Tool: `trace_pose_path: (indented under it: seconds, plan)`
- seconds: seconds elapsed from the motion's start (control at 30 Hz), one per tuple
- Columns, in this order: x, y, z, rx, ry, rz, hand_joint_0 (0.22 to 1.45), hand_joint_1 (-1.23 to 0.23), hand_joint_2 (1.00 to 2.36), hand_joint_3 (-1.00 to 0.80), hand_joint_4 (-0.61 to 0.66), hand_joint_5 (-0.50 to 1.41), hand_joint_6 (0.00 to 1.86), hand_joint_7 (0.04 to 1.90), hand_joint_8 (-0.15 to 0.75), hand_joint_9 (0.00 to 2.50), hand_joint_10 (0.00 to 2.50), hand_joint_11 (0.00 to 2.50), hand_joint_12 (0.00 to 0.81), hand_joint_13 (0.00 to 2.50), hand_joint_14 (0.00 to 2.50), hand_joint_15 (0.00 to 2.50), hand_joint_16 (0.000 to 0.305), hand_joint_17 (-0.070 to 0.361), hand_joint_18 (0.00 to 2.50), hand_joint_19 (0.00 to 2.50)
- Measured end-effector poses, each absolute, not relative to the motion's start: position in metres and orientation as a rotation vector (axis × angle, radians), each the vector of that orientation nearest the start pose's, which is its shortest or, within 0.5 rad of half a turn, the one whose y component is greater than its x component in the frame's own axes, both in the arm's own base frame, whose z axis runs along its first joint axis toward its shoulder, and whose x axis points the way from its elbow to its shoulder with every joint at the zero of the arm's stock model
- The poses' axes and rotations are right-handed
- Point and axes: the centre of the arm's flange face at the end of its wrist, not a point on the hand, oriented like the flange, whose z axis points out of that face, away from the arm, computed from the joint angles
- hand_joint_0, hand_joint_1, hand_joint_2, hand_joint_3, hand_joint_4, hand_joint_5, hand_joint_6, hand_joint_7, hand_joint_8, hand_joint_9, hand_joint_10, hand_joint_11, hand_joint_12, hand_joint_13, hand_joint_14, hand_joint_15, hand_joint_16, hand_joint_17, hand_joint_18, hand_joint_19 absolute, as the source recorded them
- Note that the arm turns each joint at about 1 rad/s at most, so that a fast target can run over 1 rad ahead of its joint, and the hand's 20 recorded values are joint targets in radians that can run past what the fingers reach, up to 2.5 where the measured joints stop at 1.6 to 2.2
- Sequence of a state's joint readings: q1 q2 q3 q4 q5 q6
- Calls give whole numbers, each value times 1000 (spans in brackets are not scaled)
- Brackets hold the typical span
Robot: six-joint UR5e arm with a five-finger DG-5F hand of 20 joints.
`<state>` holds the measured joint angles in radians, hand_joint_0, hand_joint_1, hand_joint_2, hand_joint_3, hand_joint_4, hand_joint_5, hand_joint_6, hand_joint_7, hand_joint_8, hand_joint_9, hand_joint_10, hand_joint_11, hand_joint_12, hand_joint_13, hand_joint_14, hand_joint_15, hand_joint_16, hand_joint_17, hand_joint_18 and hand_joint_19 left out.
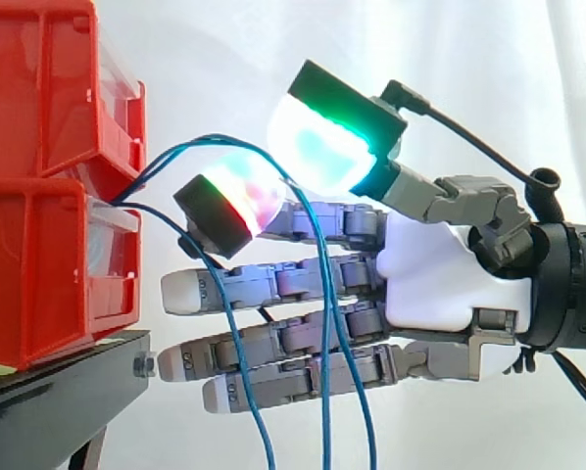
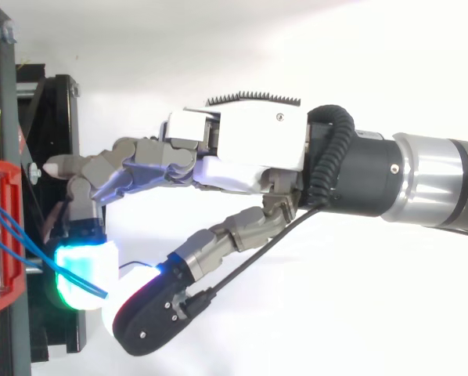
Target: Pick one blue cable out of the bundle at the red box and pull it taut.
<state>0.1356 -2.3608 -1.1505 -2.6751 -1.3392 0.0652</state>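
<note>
Two red bins (image 1: pixel 48 176) sit stacked on the black stand (image 1: pixel 58 392), their fronts near its right edge; blue cables (image 1: pixel 324 411) come out from between the bins; two cables arch up and run in between two glowing pads (image 1: pixel 322 137), the thumb's above and a bent finger's below, which pinch them just beside the bins; the hand (image 1: pixel 440 279) lies level, its other fingers (image 1: pixel 273 284) straight, tips toward the bins but apart from them; the cables hang down across those fingers.
</note>
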Motion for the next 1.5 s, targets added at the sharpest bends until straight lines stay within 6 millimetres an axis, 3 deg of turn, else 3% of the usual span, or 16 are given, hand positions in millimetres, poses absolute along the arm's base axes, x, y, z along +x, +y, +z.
trace_pose_path:
  seconds: [0.23,0.43,0.63,0.9,1.13,1.3,1.5]
  plan:
    - [788,-50,230,1239,1028,1246,782,-999,1000,-500,-133,-247,917,855,227,703,5,1022,334,179,1,43,52,117,189,0]
    - [788,-50,230,1238,1027,1246,784,-981,1000,-500,-104,-243,912,834,231,737,5,1105,336,230,2,59,52,117,252,0]
    - [788,-51,230,1239,1028,1245,590,-866,1000,-500,11,-225,894,819,286,841,2,1167,351,318,5,127,54,121,317,10]
    - [788,-51,230,1239,1028,1245,527,-737,1000,-500,68,-174,893,910,360,991,1,1230,372,428,8,185,57,128,411,109]
    - [788,-51,230,1238,1027,1246,569,-705,1000,-500,61,-157,904,979,359,1039,1,1271,361,476,8,209,54,123,432,145]
    - [788,-51,230,1238,1026,1246,652,-791,1016,-198,-13,-155,943,1072,354,1034,146,1317,359,513,10,232,54,121,486,143]
    - [788,-50,230,1237,1026,1247,676,-799,1016,-140,-134,-161,965,1041,355,998,240,1241,361,512,9,231,54,122,502,150]
